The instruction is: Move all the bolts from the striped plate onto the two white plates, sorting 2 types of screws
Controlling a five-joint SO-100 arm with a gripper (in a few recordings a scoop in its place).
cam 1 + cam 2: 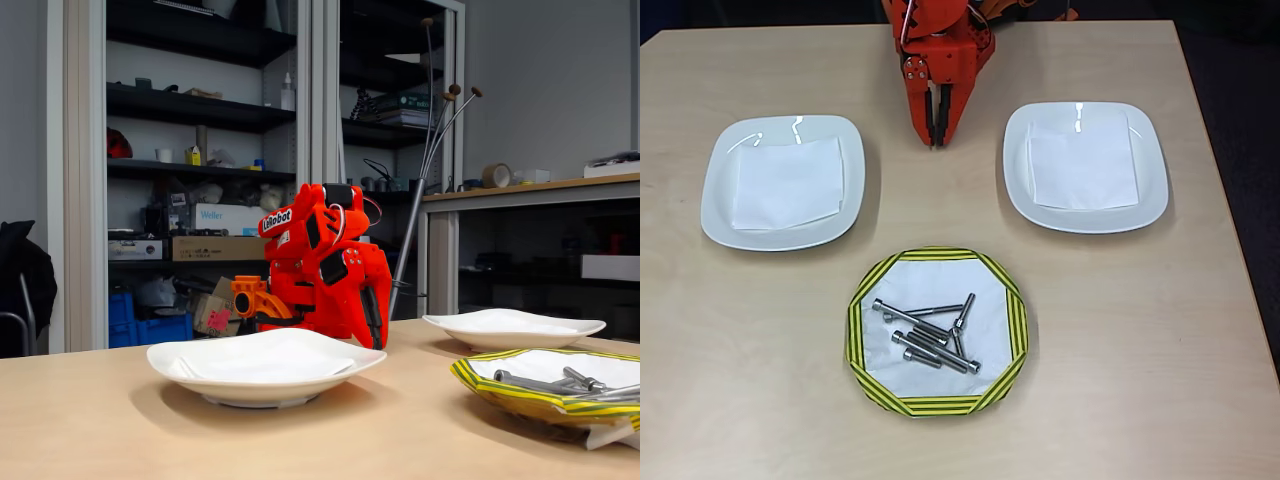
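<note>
Several grey metal bolts (pixel 928 335), long and shorter ones, lie in a loose heap on the striped plate (pixel 854 335) at the table's front centre in the overhead view. In the fixed view the bolts (pixel 560 380) show above the striped plate's rim (pixel 500 392) at the right. Two white plates, one on the left (pixel 720 185) and one on the right (pixel 1150 185), each hold a white paper square. The orange-red arm sits folded at the back, between both plates. My gripper (pixel 936 138) points toward the striped plate, well short of it, shut and holding nothing. In the fixed view the gripper (pixel 377 338) hangs down to the table.
In the fixed view one white plate (pixel 170 362) is nearest the camera and the other (pixel 450 325) stands farther right. Bare tabletop lies between the gripper and the striped plate. Shelves and a counter stand behind the table.
</note>
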